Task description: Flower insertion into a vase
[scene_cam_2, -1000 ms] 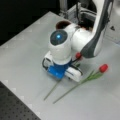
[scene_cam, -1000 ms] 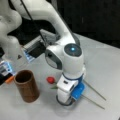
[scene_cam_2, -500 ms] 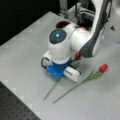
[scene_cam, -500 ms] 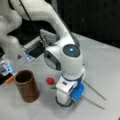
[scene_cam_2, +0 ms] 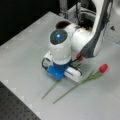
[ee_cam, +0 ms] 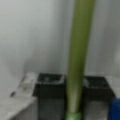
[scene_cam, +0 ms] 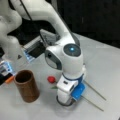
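Wrist view first: we look down between the two dark fingers (ee_cam: pixel 50 86) of the gripper (ee_cam: pixel 74 86), and a green flower stem (ee_cam: pixel 78 50) runs straight up the middle of the picture, passing between them. The pads sit just beside the stem on either side, closed on it and gripping it. In both front views the arm reaches down steeply from above, its last links folded so that the rounded white joint with the blue light (scene_cam: pixel 72 48) faces upward and the hand (scene_cam: pixel 65 98) points straight down at the table (scene_cam: pixel 105 65), low over the stems. In a front view one flower (scene_cam_2: pixel 103 68) lies flat on the table to the hand's side, its red head well clear of the fingers and its long stem running back past the hand; a second red head (scene_cam_2: pixel 79 57) shows close against the arm's body. In a front view a red head (scene_cam: pixel 51 79) lies just beside the hand, between it and the vase (scene_cam: pixel 26 85). The reddish-brown vase stands upright near the hand, not touching it, and no flower shows in its mouth.
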You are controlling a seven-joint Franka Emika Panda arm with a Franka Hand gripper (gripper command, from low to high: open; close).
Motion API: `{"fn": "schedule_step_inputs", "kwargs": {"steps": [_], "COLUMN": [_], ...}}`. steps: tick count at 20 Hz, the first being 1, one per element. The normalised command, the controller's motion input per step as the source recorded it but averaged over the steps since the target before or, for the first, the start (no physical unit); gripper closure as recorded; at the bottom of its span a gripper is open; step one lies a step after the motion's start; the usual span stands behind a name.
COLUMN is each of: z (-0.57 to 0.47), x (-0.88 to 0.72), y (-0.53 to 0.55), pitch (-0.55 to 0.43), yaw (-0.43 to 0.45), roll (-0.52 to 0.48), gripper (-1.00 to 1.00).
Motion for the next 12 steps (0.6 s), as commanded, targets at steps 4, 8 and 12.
{"fn": "schedule_step_inputs", "kwargs": {"steps": [4,8,12], "z": [0.42,0.44,0.27], "x": [-0.37,-0.47,-0.49], "y": [-0.01,-0.18,-0.21], "pitch": [-0.03,-0.123,-0.172], "yaw": [-0.124,-0.158,-0.18], "roll": [0.123,0.118,0.109], "gripper": [1.0,1.0,1.0]}}
